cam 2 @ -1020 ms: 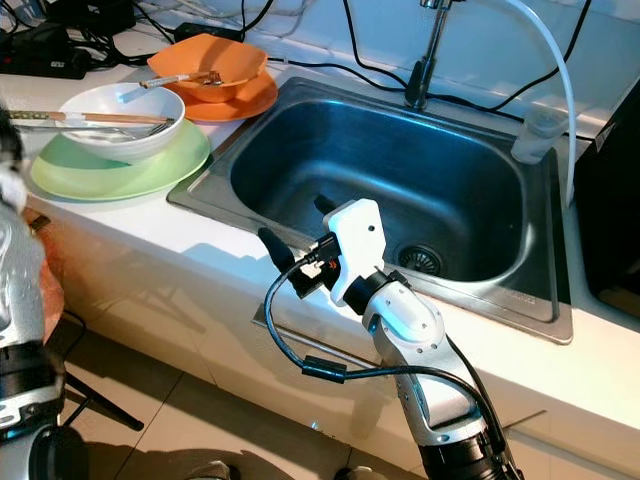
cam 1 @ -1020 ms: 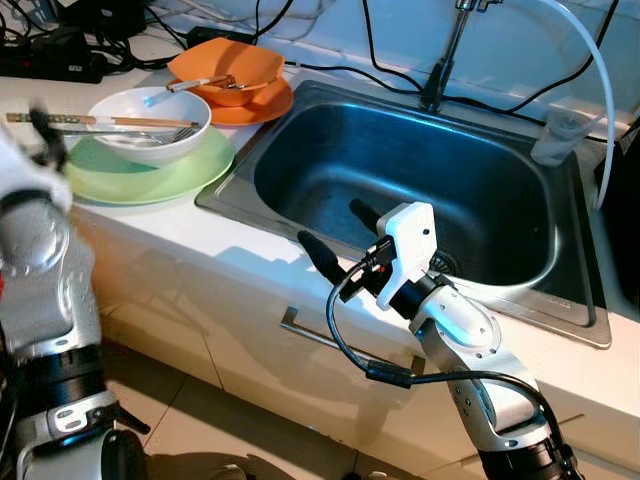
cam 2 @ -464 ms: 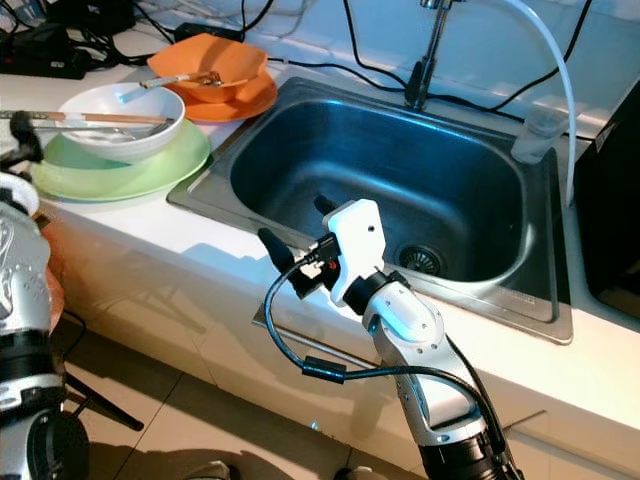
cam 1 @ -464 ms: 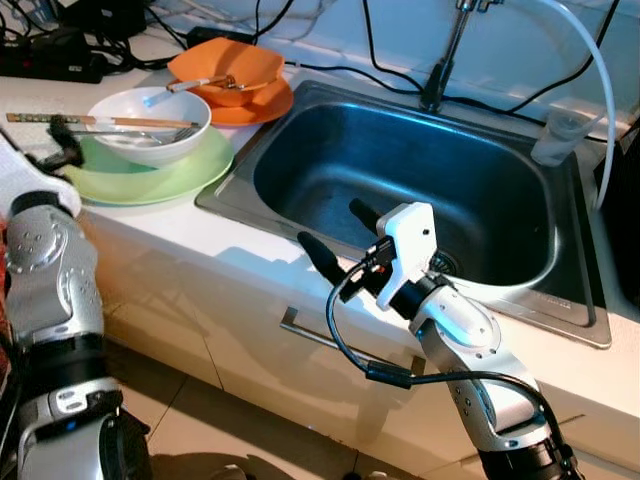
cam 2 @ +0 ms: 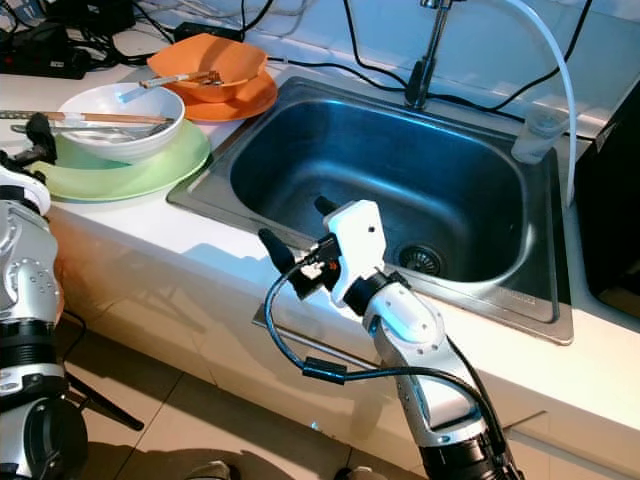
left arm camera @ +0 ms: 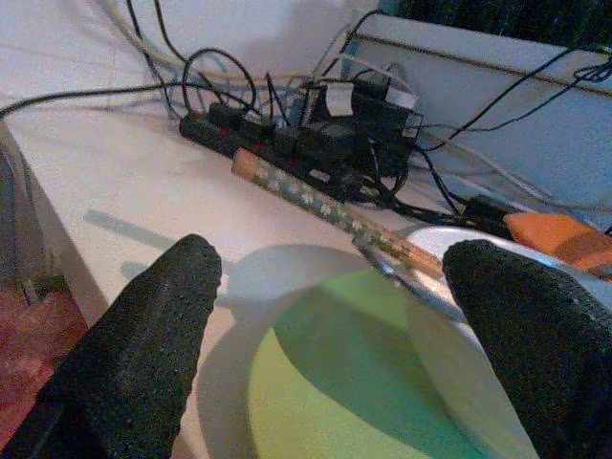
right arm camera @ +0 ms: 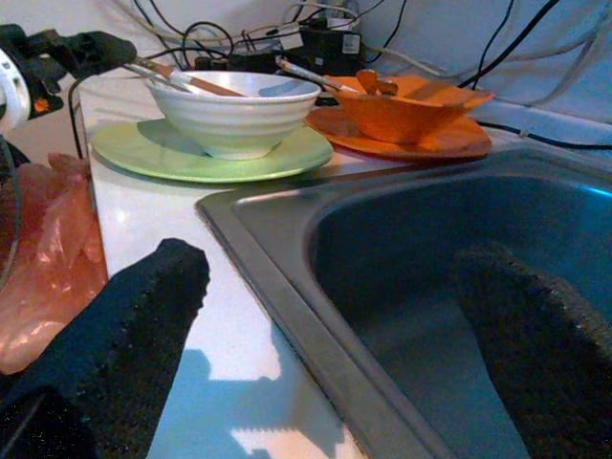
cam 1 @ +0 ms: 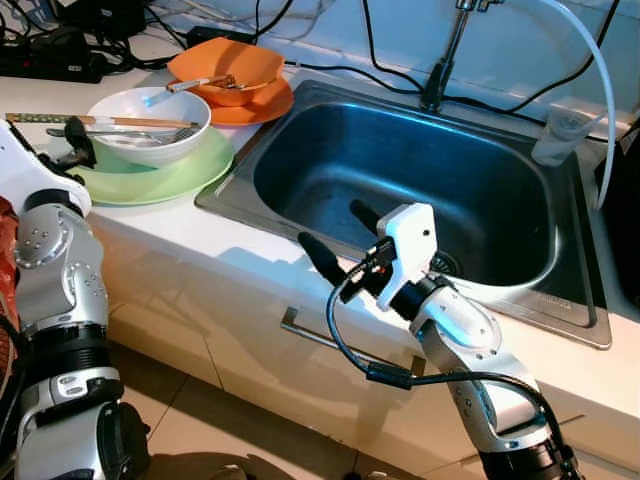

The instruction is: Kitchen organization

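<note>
**Q:** How do the dishes lie relative to the basin?

**A:** The stainless steel sink [cam 1: 545, 290] is set into the white countertop [cam 1: 190, 235]. Left of it lies the pale green plate [cam 1: 190, 170], bearing the white ribbed bowl [cam 1: 185, 128]; the patterned wooden chopsticks [cam 1: 110, 121] lie across that bowl's rim. Behind these, the orange plate [cam 1: 275, 108] carries the orange bowl [cam 1: 250, 68].

**Q:** And the grippers?

**A:** The left gripper [left arm camera: 325, 316], fingers apart, sits at the green plate's left edge, beside the chopstick ends. The right gripper [cam 1: 335, 240], fingers spread, straddles the sink's front rim. The metal faucet [cam 1: 445, 55] stands behind the basin.
</note>
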Tool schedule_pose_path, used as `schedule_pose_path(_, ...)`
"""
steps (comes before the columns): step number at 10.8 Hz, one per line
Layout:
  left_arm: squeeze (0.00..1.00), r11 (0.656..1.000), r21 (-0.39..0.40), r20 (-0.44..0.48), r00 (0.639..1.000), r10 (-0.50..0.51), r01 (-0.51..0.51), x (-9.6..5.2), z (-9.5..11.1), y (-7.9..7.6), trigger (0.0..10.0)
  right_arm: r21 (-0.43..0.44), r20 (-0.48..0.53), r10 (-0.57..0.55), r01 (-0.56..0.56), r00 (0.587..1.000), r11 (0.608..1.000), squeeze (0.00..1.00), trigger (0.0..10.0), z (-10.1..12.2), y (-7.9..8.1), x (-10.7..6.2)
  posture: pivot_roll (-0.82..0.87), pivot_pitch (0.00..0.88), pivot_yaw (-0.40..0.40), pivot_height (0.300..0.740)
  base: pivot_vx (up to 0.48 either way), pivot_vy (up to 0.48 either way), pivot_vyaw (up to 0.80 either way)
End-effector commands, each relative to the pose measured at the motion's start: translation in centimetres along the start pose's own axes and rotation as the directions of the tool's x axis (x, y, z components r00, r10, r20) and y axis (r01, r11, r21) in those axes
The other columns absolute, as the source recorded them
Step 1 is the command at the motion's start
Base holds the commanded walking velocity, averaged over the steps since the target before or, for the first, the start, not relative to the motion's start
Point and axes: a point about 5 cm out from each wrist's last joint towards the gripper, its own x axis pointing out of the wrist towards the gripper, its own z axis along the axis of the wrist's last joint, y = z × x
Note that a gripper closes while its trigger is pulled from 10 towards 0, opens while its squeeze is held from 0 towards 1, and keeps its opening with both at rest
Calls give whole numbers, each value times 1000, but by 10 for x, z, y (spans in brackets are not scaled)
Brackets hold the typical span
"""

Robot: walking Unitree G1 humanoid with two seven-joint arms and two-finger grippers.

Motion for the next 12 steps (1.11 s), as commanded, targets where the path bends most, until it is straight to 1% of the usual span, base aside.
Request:
schedule_pose_path(1, 1000, 1000, -9, 14, 1000, -15, 15, 3, 4, -3, 10000, -22, 5, 0, 0, 1000, 1000, 0, 10000, 3, 1, -1, -5, 96, -49, 740, 0, 0, 0)
schedule_pose_path(2, 1000, 1000, -26, 2, 1000, -16, 16, 6, 3, -3, 10000, -21, 5, -2, 2, 1000, 1000, 0, 10000, 3, 1, -2, -6, 97, -49, 740, 0, 0, 0)
schedule_pose_path(3, 0, 998, -40, -7, 999, -53, 53, 8, 2, -9, 10000, -18, 4, -4, 4, 1000, 1000, 0, 10000, 3, 1, -2, -5, 100, -47, 740, 0, 0, 0)
schedule_pose_path(5, 0, 995, -39, -7, 996, -94, 94, 10, 1, -16, 10000, -14, 4, -5, 5, 1000, 1000, 0, 10000, 3, 2, -2, -8, 104, -44, 740, 0, 0, 0)
schedule_pose_path(7, 0, 992, -65, -37, 993, -111, 108, 11, -4, -20, 10000, -13, 3, -7, 7, 1000, 1000, 0, 10000, 3, 2, -3, -14, 105, -43, 740, 0, 0, 0)
schedule_pose_path(8, 0, 990, -74, -37, 992, -123, 120, 11, -5, -22, 10000, -12, 2, -8, 8, 1000, 1000, 0, 10000, 3, 2, -4, -14, 107, -44, 740, 0, 0, 0)
schedule_pose_path(9, 0, 985, -88, -33, 988, -149, 146, 11, -6, -25, 8353, -12, 0, -7, 7, 1000, 1000, 0, 10000, 2, 3, -4, -14, 108, -45, 740, 0, 0, 0)
schedule_pose_path(10, 0, 981, -98, -41, 985, -170, 166, 12, -7, -29, 7059, -12, 0, -6, 6, 1000, 1000, 0, 10000, 2, 3, -4, -13, 109, -44, 740, 0, 0, 0)
schedule_pose_path(11, 0, 979, -103, -45, 982, -181, 176, 13, -8, -31, 7412, -10, 1, -4, 4, 1000, 1000, 0, 10000, 2, 3, -4, -15, 109, -42, 740, 0, 0, 0)
schedule_pose_path(12, 0, 976, -108, -39, 980, -194, 189, 13, -8, -32, 4902, -7, 1, -4, 4, 1000, 1000, 0, 10000, 2, 4, -4, -16, 108, -41, 740, 0, 0, 0)
